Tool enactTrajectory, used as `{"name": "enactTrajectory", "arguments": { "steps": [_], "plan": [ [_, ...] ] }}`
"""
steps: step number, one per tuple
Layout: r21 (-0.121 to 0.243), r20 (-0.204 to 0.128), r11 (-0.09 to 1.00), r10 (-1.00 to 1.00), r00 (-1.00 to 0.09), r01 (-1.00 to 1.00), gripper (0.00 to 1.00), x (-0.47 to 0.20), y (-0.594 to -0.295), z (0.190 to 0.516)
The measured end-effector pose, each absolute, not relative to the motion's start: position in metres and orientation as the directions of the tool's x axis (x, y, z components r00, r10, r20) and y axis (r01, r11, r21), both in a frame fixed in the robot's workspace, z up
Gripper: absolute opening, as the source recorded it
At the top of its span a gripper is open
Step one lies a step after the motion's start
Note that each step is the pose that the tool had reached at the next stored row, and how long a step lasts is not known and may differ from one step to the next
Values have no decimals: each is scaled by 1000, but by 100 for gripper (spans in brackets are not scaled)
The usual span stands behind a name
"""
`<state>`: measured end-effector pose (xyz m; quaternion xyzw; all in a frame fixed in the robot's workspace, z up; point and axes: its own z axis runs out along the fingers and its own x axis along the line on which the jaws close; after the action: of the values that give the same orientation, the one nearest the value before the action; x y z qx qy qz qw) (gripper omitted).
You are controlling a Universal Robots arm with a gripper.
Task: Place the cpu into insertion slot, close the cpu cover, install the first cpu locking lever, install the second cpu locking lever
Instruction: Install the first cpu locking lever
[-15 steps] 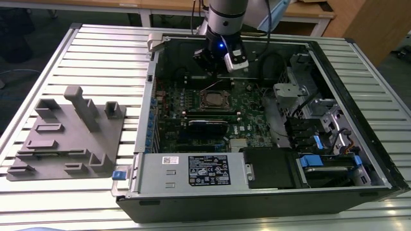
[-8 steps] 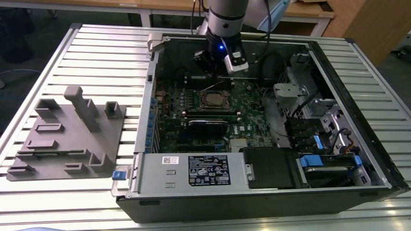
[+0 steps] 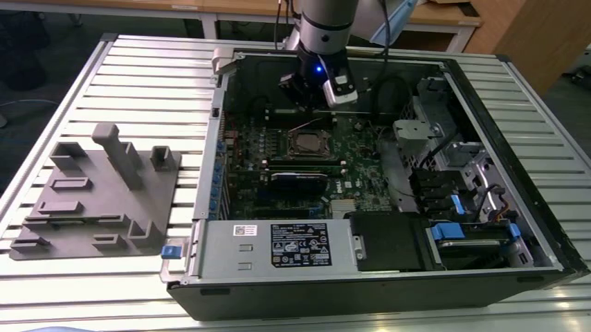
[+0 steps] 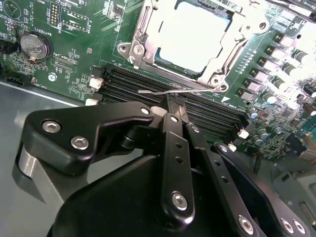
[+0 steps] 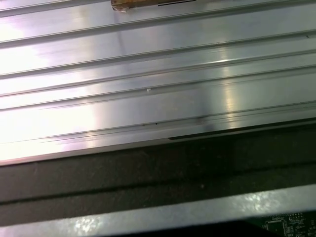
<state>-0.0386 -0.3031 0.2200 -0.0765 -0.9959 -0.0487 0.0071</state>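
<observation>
Fingers pressed together, the black gripper [image 4: 170, 102] touches the thin silver wire locking lever [image 4: 154, 91] lying along the silvery square cpu cover [image 4: 142, 27], which sits at six o'clock from the gripper in the exterior view.

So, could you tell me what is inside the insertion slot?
The cpu lies in it, its top showing through the cpu cover, whose frame hides its edges.

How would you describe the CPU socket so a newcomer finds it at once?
Inside the open computer case, look at the green motherboard. The insertion slot sits near its middle: a square silver-rimmed socket, unlike the long narrow black slots beside it.
</observation>
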Motion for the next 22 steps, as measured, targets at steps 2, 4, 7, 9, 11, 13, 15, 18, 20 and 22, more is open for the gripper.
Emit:
{"name": "enactTrajectory", "arguments": {
  "steps": [2,4,7,9,11,13,15,18,20,22],
  "plan": [
    [96,20,984,151,-988,153,11,-39,-303,220],
    [96,17,984,151,-988,152,11,-39,-304,219],
    [97,12,984,152,-988,152,11,-39,-304,219],
    [98,6,984,152,-988,151,11,-39,-305,218],
    [99,-2,984,152,-988,151,11,-39,-305,217],
    [100,-9,984,152,-988,150,11,-39,-305,216],
    [101,-13,984,152,-988,149,11,-39,-305,216],
    [101,-14,984,151,-988,149,11,-39,-305,216],
    [102,-16,984,151,-988,149,11,-39,-305,215],
    [104,-24,984,151,-988,148,11,-39,-305,214]
  ]
}}
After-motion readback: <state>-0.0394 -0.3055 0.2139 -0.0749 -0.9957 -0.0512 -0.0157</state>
